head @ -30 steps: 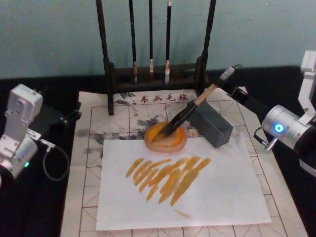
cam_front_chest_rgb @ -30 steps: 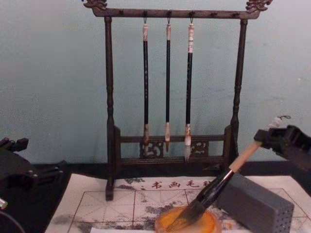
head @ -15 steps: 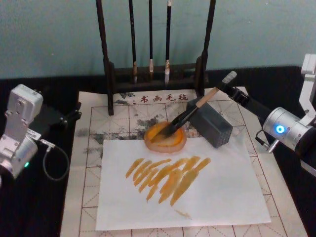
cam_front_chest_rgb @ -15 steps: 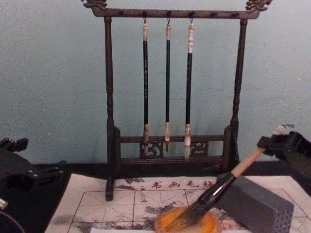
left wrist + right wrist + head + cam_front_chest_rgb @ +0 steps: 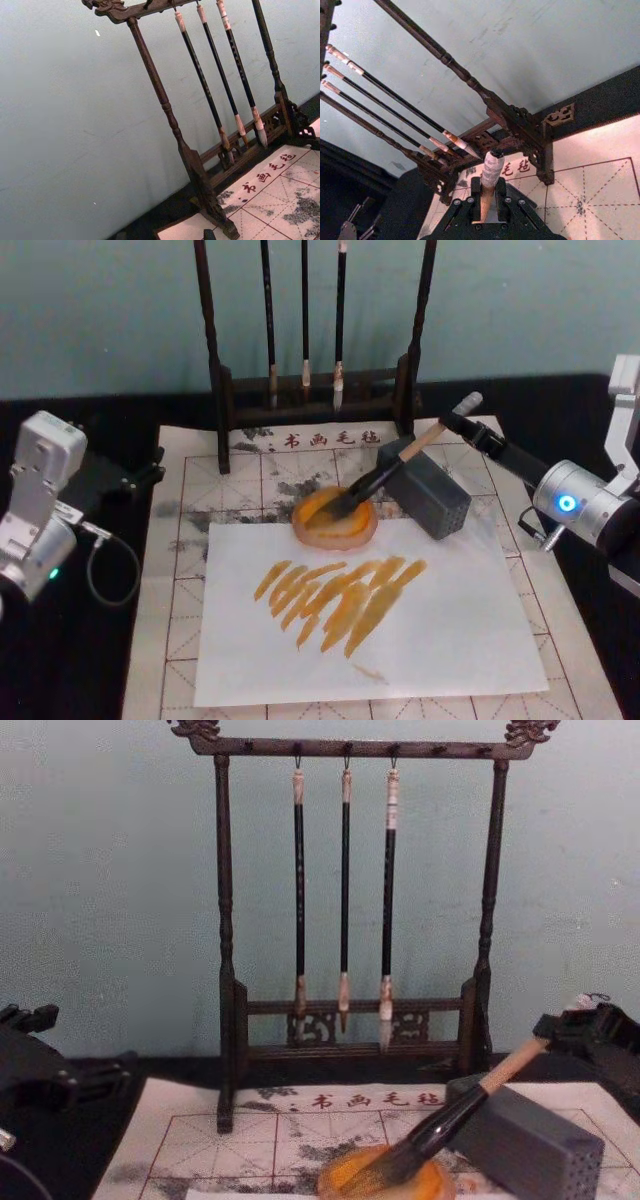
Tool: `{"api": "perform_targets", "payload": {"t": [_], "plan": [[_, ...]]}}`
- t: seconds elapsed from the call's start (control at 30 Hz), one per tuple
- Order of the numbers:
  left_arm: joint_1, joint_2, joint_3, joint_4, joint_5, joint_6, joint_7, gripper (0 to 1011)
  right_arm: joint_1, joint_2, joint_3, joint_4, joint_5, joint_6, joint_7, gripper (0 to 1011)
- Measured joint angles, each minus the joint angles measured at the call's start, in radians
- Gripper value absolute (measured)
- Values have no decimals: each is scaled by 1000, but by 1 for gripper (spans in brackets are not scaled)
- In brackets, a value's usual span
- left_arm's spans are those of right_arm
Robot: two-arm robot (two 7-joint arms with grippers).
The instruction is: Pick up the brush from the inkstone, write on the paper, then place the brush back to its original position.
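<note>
The brush (image 5: 385, 472) lies slanted with its dark tip in the orange inkstone (image 5: 322, 531) and its handle over the grey block (image 5: 436, 496). My right gripper (image 5: 453, 421) is shut on the upper end of the pale handle, just below the whitish cap (image 5: 491, 167). From the chest, the brush (image 5: 450, 1120) rises from the inkstone (image 5: 432, 1186) toward that gripper (image 5: 552, 1028). The paper (image 5: 180, 570) with red grid lines lies under a white sheet (image 5: 450, 640) that carries orange strokes. My left gripper (image 5: 148, 468) stays parked off the paper's left edge.
A dark wooden rack (image 5: 222, 390) with three thin hanging brushes (image 5: 345, 890) stands at the paper's far edge, before a pale blue wall. The grey block (image 5: 530, 1145) sits just right of the inkstone. A black table surface flanks the paper on both sides.
My right gripper has come down and to the right with the brush's upper end, so the handle lies flatter. The tip has stayed in the inkstone. The left arm has not moved.
</note>
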Motion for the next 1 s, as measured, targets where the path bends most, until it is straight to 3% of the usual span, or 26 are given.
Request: {"api": "perform_targets", "payload": {"t": [1.0], "plan": [[0, 0, 0, 0, 0, 0, 0, 1001, 5, -1, -3, 8, 2, 8, -15, 192]]}}
